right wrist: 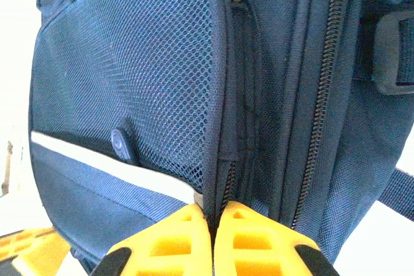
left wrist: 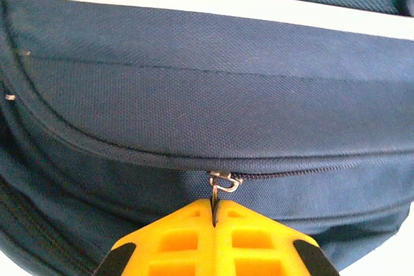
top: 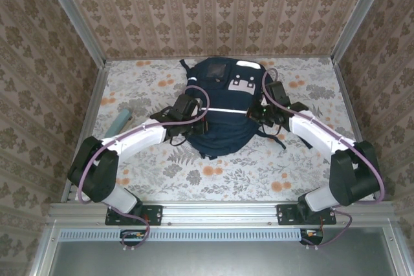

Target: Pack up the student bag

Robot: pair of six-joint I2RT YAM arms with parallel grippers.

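Note:
The student bag (top: 223, 124), navy blue with a thin white stripe, lies in the middle of the flowered table. At its left side, my left gripper (top: 196, 109) is shut on the small metal zipper pull (left wrist: 224, 182) of a closed zip; the yellow fingertips (left wrist: 213, 210) pinch the pull's tab. From the right side of the bag, my right gripper (top: 257, 114) is shut on the bag's fabric. Its yellow tips (right wrist: 212, 214) clamp the dark seam edge (right wrist: 217, 159) beside the mesh pocket (right wrist: 142, 69), right by a zip.
A pale teal tube-like thing (top: 121, 119) lies on the table left of the bag, near the left arm. Aluminium rails (top: 90, 105) and wallpapered walls close in the table on three sides. A dark strap and buckle (right wrist: 394, 56) hang at the bag's side.

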